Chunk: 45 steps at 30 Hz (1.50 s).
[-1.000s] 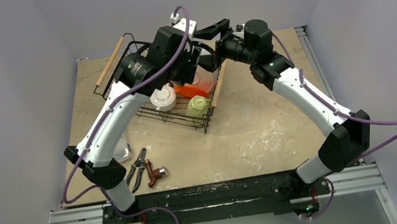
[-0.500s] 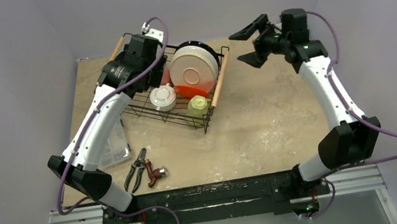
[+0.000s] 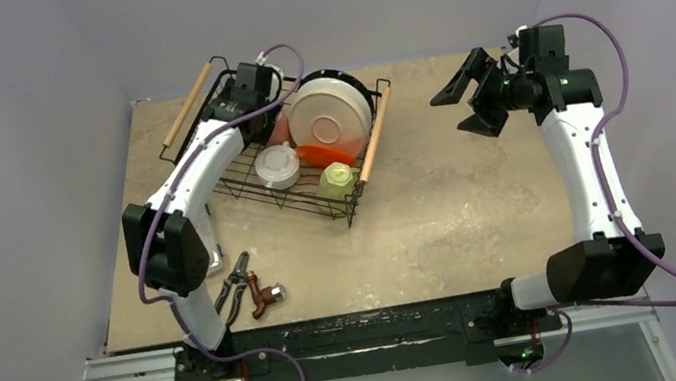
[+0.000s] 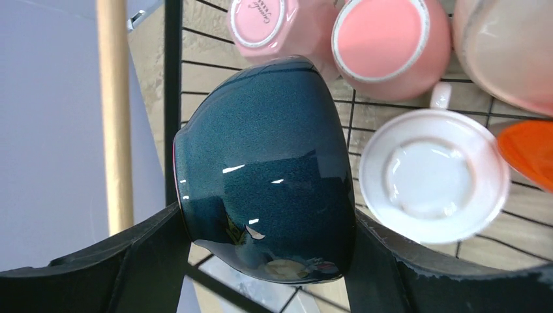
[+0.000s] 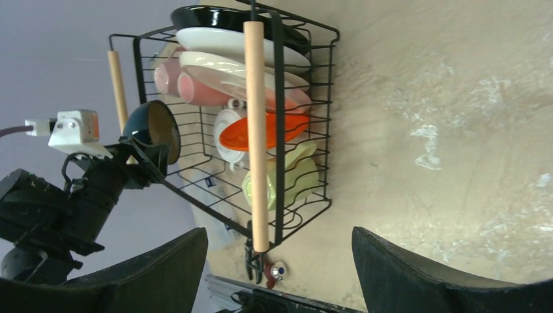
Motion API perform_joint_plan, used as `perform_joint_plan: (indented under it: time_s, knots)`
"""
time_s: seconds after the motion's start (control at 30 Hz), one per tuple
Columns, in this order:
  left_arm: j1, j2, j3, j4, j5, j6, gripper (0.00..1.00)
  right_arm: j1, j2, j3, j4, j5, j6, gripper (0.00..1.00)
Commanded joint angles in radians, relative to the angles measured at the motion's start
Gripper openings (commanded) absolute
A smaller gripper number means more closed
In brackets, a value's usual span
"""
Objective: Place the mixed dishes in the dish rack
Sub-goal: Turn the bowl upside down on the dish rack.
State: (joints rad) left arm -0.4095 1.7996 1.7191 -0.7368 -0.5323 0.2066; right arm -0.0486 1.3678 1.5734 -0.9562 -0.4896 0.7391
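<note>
In the left wrist view my left gripper is shut on the small dark bowl, which lies on its side above the dish rack at its left side, beside a wooden handle. In the rack are two pink mugs, an upturned white mug, a red plate, a cream plate and a yellow-green mug. My right gripper hangs open and empty to the right of the rack, well apart from it.
Pliers and a red-handled tool lie on the table in front of the rack. A clear plastic box sits partly behind my left arm. The rack's right wooden handle faces my right gripper.
Both grippers were over the rack's back. My left gripper moved to the rack's left side with the bowl. My right arm swung away to the right, its jaws a little wider.
</note>
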Motion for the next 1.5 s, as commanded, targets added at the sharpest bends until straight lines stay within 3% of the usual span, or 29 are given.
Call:
perform_joint_plan:
  time_s: [0.0,0.3,0.6,0.83,0.93,1.0,1.2,1.27,1.47]
  knots:
    - [0.034,0.05,0.028,0.153,-0.058,0.073,0.0,-0.018,0.016,0.056,-0.073,0.024,-0.101,0.81]
    - [0.063,0.11,-0.041,0.179,-0.142,0.077,0.0,-0.037,0.032,0.007,-0.047,0.004,-0.088,0.81]
    - [0.112,0.121,-0.131,0.189,-0.13,0.078,0.0,-0.062,0.043,-0.006,-0.044,-0.007,-0.099,0.81]
    - [0.117,0.149,-0.16,0.193,-0.173,0.076,0.13,-0.072,0.038,-0.04,-0.027,-0.023,-0.1,0.81]
    - [0.119,0.162,-0.168,0.207,-0.191,0.082,0.22,-0.075,0.038,-0.044,-0.026,-0.021,-0.105,0.81]
    - [0.12,0.169,-0.165,0.208,-0.197,0.08,0.34,-0.077,0.037,-0.051,-0.023,-0.024,-0.105,0.81]
    - [0.12,0.161,-0.1,0.041,-0.064,-0.031,0.92,-0.084,0.036,-0.054,-0.018,-0.031,-0.109,0.81]
    - [0.118,0.144,-0.089,-0.008,-0.013,-0.062,0.99,-0.086,0.037,-0.058,-0.01,-0.037,-0.105,0.81]
    - [0.12,0.104,-0.061,-0.107,0.093,-0.117,1.0,-0.087,0.026,-0.097,0.018,-0.054,-0.091,0.81]
